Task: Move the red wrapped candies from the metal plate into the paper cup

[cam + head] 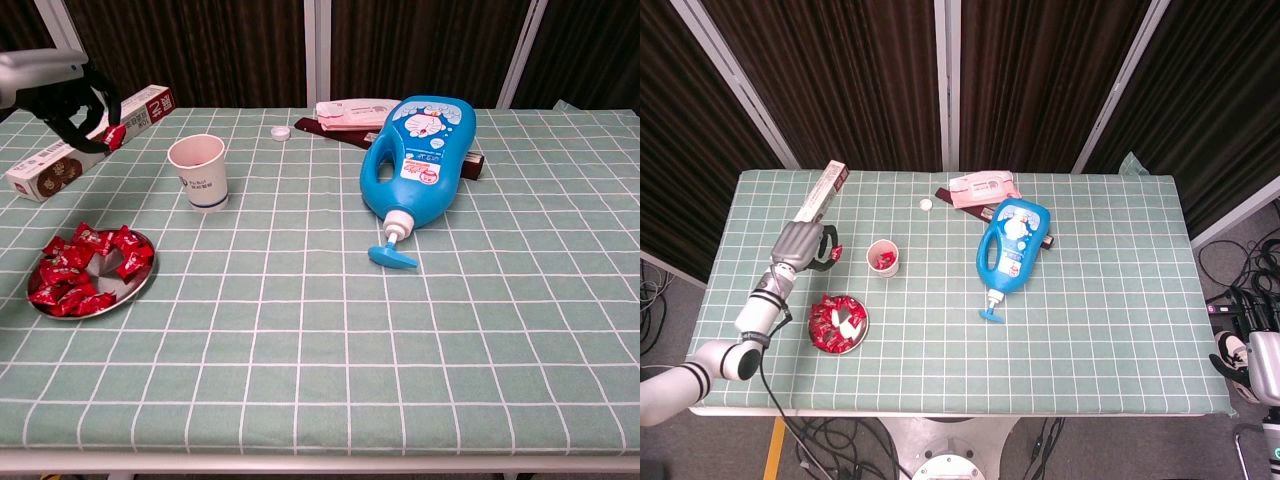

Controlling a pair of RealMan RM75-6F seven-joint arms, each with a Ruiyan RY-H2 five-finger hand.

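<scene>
Your left hand [75,105] hung above the table's far-left area, in front of the long cardboard box [90,154], with its dark fingers [823,250] curled and pinching one red wrapped candy [114,135] at their tips. In the head view that candy [835,253] sat left of the paper cup [883,257], not yet over its mouth.

Below the hand, near the table's front-left edge, the metal plate [143,283] carried a heap of red wrapped candies [82,268], with a bare patch of metal showing in the middle. To the right of the held candy, the paper cup [199,171] stood upright; from above you could see red candy already inside it.

Further right, a small white cap [281,132] lay near the back edge, next to a pink wipes pack [350,112] resting partly on a dark flat bar [325,128]. The blue pump bottle [419,158] lay on its side, nozzle pointing toward the front of the green checked tablecloth [400,340].

Your right hand appeared in neither view.
</scene>
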